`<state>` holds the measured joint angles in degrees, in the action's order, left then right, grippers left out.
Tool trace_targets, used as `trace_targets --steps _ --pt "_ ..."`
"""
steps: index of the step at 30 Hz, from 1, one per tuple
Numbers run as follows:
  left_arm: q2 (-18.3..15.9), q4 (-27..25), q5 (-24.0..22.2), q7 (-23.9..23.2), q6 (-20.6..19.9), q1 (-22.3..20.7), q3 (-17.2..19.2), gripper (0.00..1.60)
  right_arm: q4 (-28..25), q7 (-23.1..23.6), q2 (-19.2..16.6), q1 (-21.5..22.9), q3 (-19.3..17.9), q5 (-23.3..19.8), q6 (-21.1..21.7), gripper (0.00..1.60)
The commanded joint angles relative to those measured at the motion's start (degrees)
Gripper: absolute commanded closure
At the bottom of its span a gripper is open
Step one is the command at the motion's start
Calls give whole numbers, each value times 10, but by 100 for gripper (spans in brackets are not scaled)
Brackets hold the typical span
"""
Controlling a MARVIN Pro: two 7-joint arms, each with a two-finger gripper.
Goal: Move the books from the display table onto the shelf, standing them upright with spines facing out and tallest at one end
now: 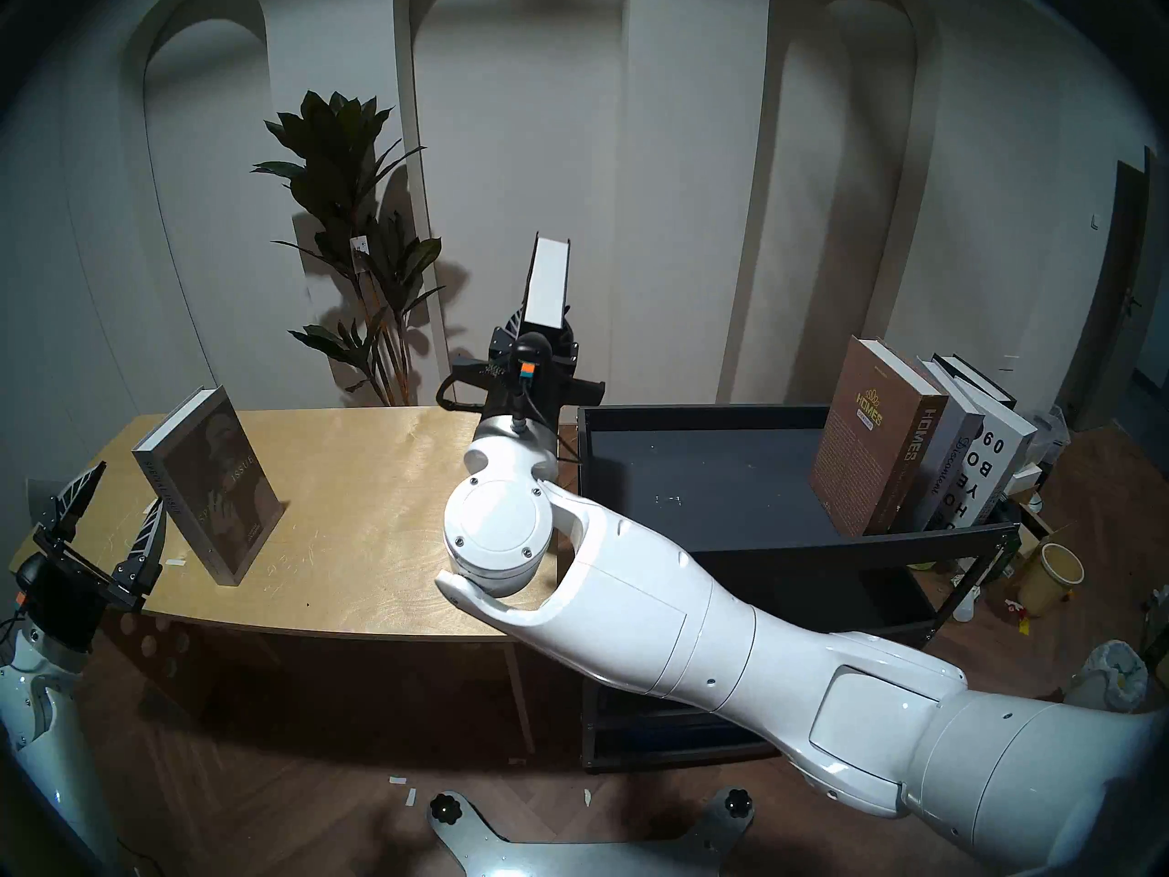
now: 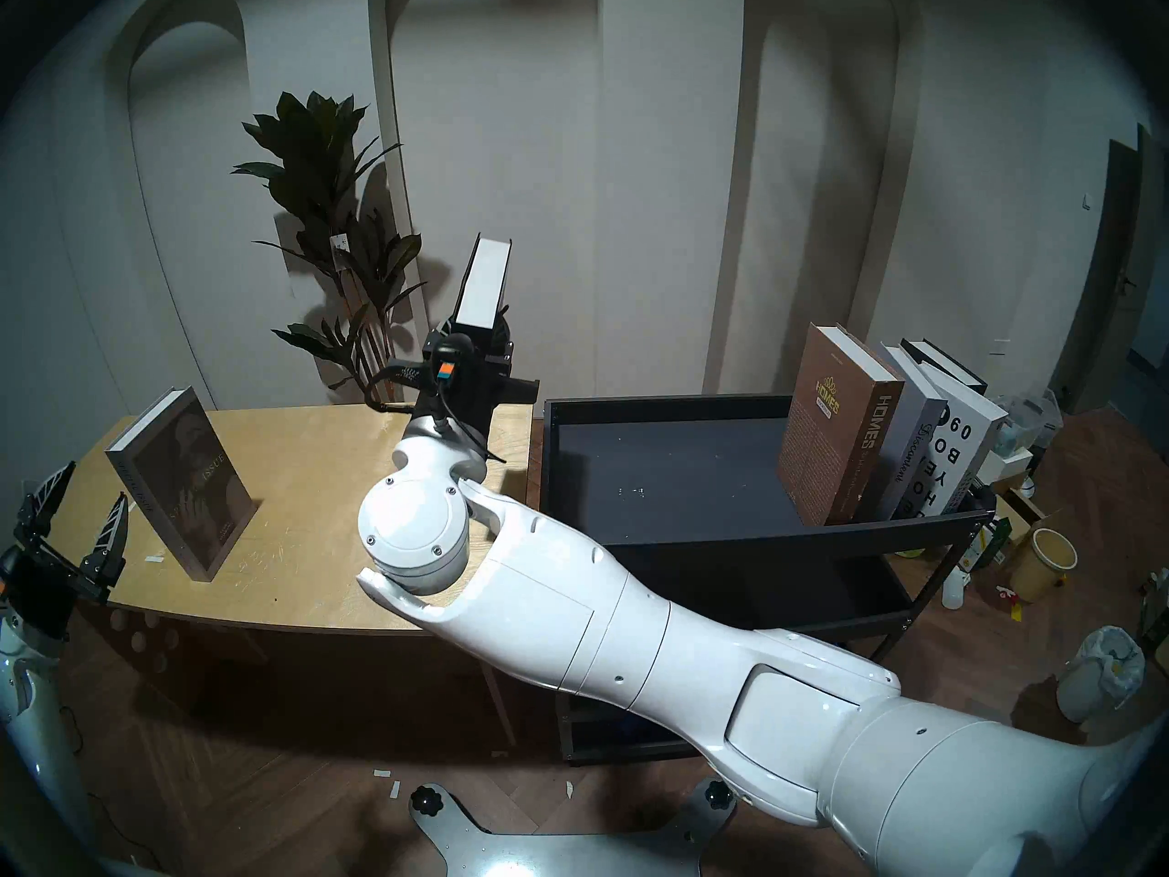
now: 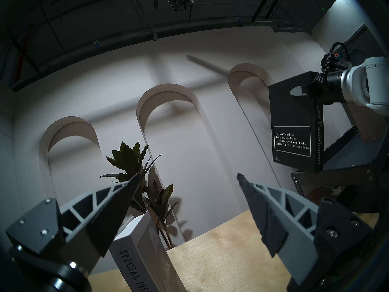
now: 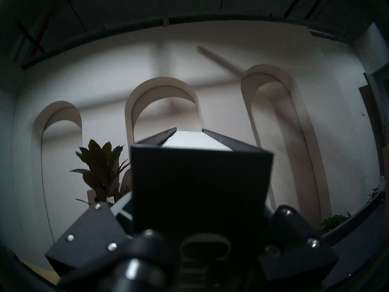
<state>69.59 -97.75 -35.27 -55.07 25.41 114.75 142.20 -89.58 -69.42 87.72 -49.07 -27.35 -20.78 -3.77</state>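
Gripping black book [image 1: 545,284], right gripper [image 1: 538,331], seemingly midair

Glossy white, rounded-shell right arm [image 1: 696,629] with round joint cap and small screws; black wrist section with black cable and orange-teal connector [image 1: 528,371]. Black left gripper [image 1: 111,515] has grey-ribbed triangular fingers [image 3: 109,207] and silver screws.

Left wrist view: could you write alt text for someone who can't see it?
A black book hangs in the air, gripped by the right arm's fingers. Below, two open left fingers frame a grey "Special Issue" book standing on a plywood table.
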Motion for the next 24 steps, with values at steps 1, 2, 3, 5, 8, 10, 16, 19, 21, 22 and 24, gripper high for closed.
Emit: trace_targets --steps 1,2,3,5,8,10,16,19,21,22,24 --pt "-3 -4 -1 -1 1 -1 2 0 -68 -11 -45 14 -24 10 33 160" --pt "-3 -4 -1 -1 1 -1 2 0 -86 -15 -61 9 -27 9 46 160" --pt "-3 -4 -1 -1 1 -2 2 0 -94 -17 -68 6 -29 8 51 160" --pt "-3 -4 -1 -1 1 -2 2 0 -108 -20 -81 2 -31 6 63 160" --pt "-3 -4 -1 -1 1 -2 2 0 -130 -23 -101 -4 -35 1 82 160" --pt "-3 -4 -1 -1 1 -2 2 0 -140 -24 -108 -6 -36 -1 89 160" --pt "-3 -3 -1 0 1 -2 1 0 -197 -24 -149 -16 -48 -20 138 160" --pt "-3 -3 -1 0 1 -2 1 0 -219 -23 -166 -25 -53 -36 159 160" --pt "-3 -3 -1 -1 1 -2 1 0 -236 -21 -181 -31 -55 -48 175 160" --pt "-3 -3 -1 -1 1 -2 1 0 -240 -21 -185 -34 -57 -55 180 160" --pt "-3 -3 -1 -1 1 -2 1 0 -255 -18 -201 -39 -61 -67 197 160"
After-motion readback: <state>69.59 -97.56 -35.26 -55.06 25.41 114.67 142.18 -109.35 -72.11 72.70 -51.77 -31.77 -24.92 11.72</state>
